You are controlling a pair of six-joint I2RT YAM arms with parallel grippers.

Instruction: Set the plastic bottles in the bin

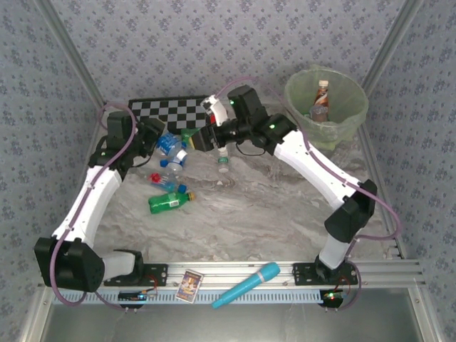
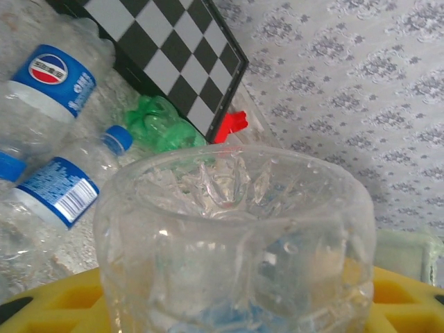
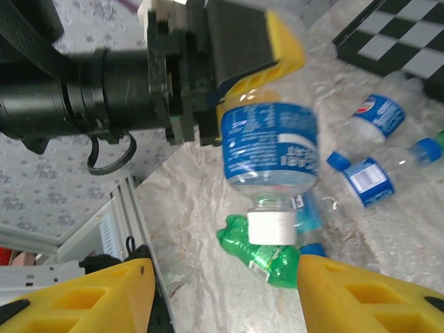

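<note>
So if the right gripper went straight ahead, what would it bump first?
Most likely the clear blue-labelled bottle, hanging cap-down in the left gripper, dead ahead; depth is hard to judge.

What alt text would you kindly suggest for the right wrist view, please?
The left gripper holds a clear blue-labelled bottle cap-down above the marble table. More bottles lie beyond, near a checkerboard; the right gripper sits below, jaws open.
</note>
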